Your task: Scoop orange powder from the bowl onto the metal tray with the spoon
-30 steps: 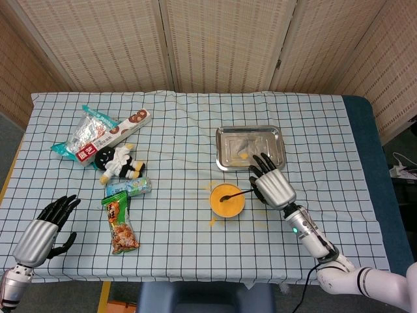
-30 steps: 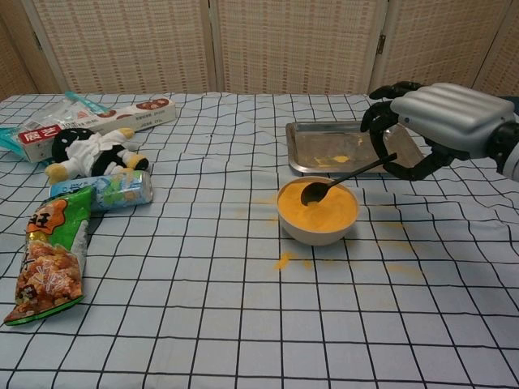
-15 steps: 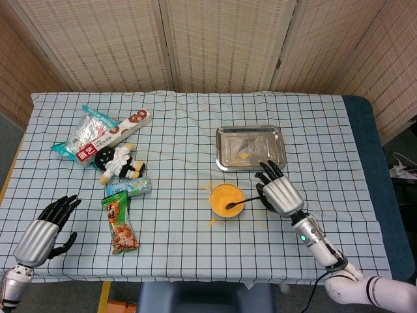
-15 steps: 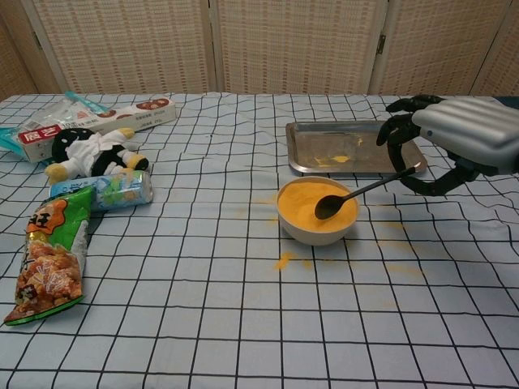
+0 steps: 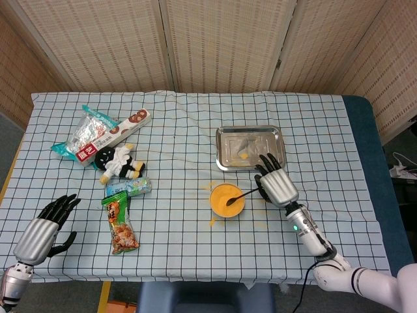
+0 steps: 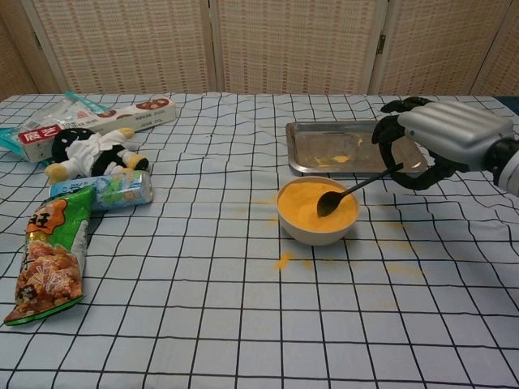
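Observation:
A white bowl (image 5: 227, 200) (image 6: 317, 213) of orange powder stands just in front of the metal tray (image 5: 249, 147) (image 6: 350, 147), which has a small orange heap on it. My right hand (image 5: 277, 184) (image 6: 442, 138) grips the handle of a dark spoon (image 5: 240, 195) (image 6: 349, 192) to the bowl's right. The spoon's head rests in the powder at the bowl's right side. My left hand (image 5: 45, 228) hovers at the table's front left corner, fingers apart, holding nothing; the chest view does not show it.
Spilled orange powder (image 6: 283, 260) lies on the checked cloth in front of the bowl. On the left lie a snack bag (image 5: 120, 225) (image 6: 52, 254), a small can (image 6: 104, 189), a black-and-white plush toy (image 5: 117, 162), a biscuit box (image 5: 128, 124) and a foil packet (image 5: 87, 137).
My right hand drew back from the tray, then came forward a little. The spoon's head moved from the bowl's middle to its right side and stays in the powder. The left hand stayed still.

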You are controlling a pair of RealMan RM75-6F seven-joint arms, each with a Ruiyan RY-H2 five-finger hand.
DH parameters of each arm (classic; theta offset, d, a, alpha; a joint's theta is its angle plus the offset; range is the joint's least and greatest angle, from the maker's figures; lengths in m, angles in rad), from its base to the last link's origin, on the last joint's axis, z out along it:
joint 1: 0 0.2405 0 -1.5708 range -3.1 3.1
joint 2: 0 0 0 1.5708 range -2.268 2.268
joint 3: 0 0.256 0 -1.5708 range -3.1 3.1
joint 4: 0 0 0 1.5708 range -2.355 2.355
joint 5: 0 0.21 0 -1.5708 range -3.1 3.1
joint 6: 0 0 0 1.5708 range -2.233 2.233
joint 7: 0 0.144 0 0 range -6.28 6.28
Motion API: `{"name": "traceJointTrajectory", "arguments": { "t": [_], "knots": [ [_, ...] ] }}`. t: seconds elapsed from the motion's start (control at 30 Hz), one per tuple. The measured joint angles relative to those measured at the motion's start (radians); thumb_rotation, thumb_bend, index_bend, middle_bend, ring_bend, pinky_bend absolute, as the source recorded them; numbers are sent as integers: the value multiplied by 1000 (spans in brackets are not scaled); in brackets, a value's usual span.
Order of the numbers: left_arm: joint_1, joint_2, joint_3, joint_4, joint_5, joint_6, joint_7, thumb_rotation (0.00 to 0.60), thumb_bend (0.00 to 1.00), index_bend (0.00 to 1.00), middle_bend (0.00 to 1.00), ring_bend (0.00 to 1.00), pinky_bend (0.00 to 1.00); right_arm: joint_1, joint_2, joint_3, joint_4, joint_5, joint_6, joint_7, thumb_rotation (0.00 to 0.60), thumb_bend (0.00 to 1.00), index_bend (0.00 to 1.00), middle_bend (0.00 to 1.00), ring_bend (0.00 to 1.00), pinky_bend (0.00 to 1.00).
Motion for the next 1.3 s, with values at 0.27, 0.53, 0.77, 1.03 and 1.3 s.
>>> {"name": "traceJointTrajectory", "arguments": {
  "t": [0.27,0.53,0.77,1.03,1.3],
  "knots": [
    [3,0,0,0,3,8,2,600,445,0,0,0,145,11,-30,18,34,-19,20,43,600,366,1000,263,26,54],
    [3,-4,2,-4,7,7,17,600,445,0,0,0,146,-30,35,-28,-64,-78,74,53,600,365,1000,263,26,54],
    [4,-4,4,-7,10,9,22,600,445,0,0,0,146,-51,63,-53,-104,-76,55,24,600,366,1000,263,26,54],
    [5,-1,2,-4,5,10,11,600,445,0,0,0,146,-35,-3,-19,-45,-38,35,-18,600,366,1000,263,27,59],
    [4,1,0,1,1,8,-1,600,445,0,0,0,146,-13,-77,34,12,16,28,-64,600,366,1000,263,26,59]
  ]
}}
